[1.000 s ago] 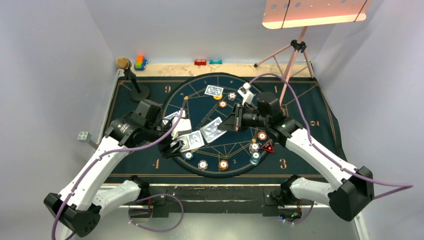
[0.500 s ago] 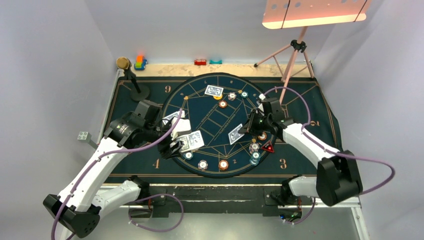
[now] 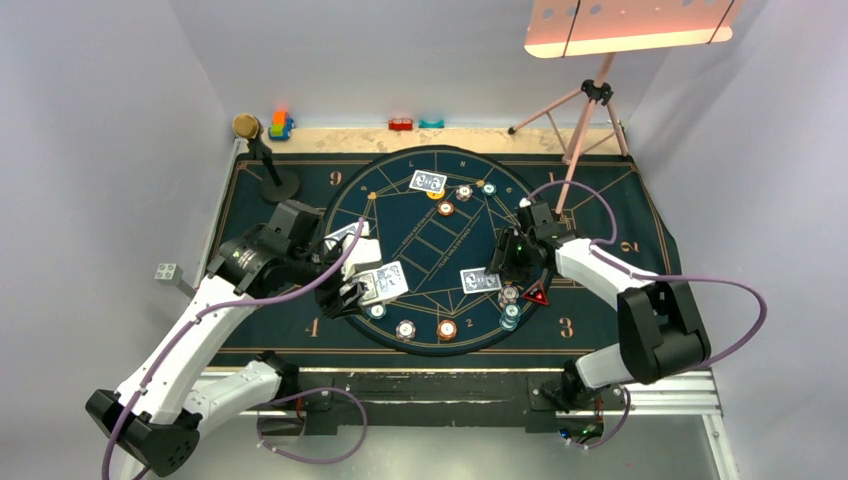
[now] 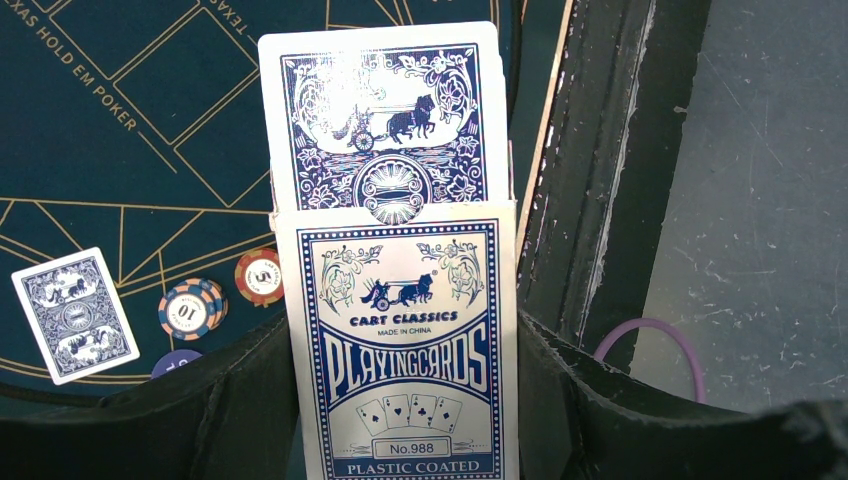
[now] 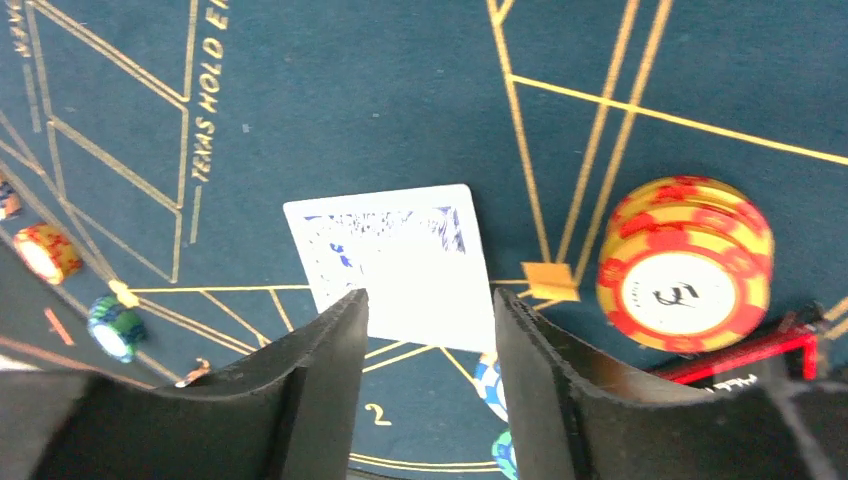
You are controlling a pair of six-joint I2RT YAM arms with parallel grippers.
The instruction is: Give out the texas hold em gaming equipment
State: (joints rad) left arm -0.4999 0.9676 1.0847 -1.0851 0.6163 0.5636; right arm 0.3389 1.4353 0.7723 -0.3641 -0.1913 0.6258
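My left gripper [image 3: 355, 292] [image 4: 405, 330] is shut on a blue-and-white playing card box [image 4: 405, 345], and the deck [image 4: 385, 120] sticks out of its open top. My right gripper [image 3: 497, 268] [image 5: 430, 300] hangs open just above a blue-backed card [image 3: 480, 281] [image 5: 395, 260] that lies flat on the dark mat [image 3: 600, 200]. Neither finger touches this card. A yellow-red chip stack [image 5: 685, 262] and the red-black triangular marker [image 3: 537, 295] sit right of it. Another card [image 3: 428, 181] lies at the far side of the circle. Striped chips [image 3: 447, 328] [image 4: 190, 310] ring the circle.
A gold-headed microphone [image 3: 262, 150] stands at the mat's back left. Toy blocks [image 3: 280, 125] [image 3: 401, 124] line the back edge. A pink tripod stand [image 3: 590, 110] rises at the back right. A further card [image 4: 75, 315] lies on the mat left of the box.
My right gripper carried a card from the circle's middle to its right side, lowered it and opened; the card now lies on the mat. The left gripper stayed put with the box.
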